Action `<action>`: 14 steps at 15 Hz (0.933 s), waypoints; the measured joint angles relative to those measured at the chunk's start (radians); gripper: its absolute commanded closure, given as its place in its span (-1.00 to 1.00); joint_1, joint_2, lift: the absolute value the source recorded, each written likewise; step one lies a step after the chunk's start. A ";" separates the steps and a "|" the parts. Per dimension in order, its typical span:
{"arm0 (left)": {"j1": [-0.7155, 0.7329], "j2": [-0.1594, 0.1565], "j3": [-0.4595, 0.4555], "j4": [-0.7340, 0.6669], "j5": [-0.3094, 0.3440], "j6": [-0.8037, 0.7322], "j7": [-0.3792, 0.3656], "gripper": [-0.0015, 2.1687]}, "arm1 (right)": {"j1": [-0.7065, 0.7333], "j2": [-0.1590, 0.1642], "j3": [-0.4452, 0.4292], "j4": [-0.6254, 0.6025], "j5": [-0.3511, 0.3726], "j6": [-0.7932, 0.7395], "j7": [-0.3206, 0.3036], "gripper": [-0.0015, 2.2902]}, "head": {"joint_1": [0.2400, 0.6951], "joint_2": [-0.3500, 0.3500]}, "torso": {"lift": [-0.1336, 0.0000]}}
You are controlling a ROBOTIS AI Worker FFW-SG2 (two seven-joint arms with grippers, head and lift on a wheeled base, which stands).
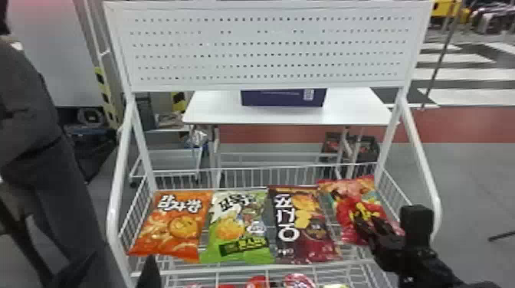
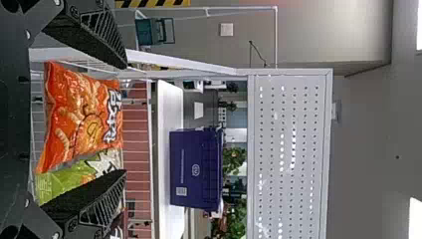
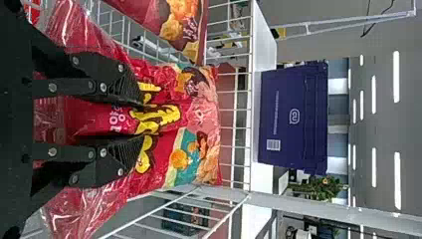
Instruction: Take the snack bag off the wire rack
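My right gripper (image 1: pixel 360 226) is over the red snack bag (image 1: pixel 345 203) at the right end of the wire rack (image 1: pixel 268 268). In the right wrist view the right gripper (image 3: pixel 143 119) is closing on the red bag (image 3: pixel 199 117), with a fold of its front between the fingers. The bag still lies in the basket, its top end near the back wires. My left gripper (image 1: pixel 150 274) is at the rack's front left; in its wrist view the left gripper (image 2: pixel 125 118) is open and empty, facing the orange bag (image 2: pixel 74 114).
An orange bag (image 1: pixel 176 226), a green bag (image 1: pixel 239 229) and a dark maroon bag (image 1: pixel 302 226) lie left of the red one. Side posts and a perforated panel (image 1: pixel 268 49) frame the rack. More packs sit below; a white table (image 1: pixel 214 111) with a blue box (image 1: pixel 283 97) stands behind.
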 measured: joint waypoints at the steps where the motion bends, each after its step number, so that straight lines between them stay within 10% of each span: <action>1: -0.002 0.000 0.000 0.000 0.000 0.002 0.000 -0.87 | 0.007 0.000 -0.001 -0.005 -0.002 -0.004 0.000 0.69 | 0.14 0.00 | 1.00; 14: 0.020 -0.004 -0.004 -0.028 -0.007 0.008 0.000 -0.87 | 0.230 -0.019 -0.100 -0.516 -0.044 0.130 -0.062 0.69 | 0.14 0.00 | 1.00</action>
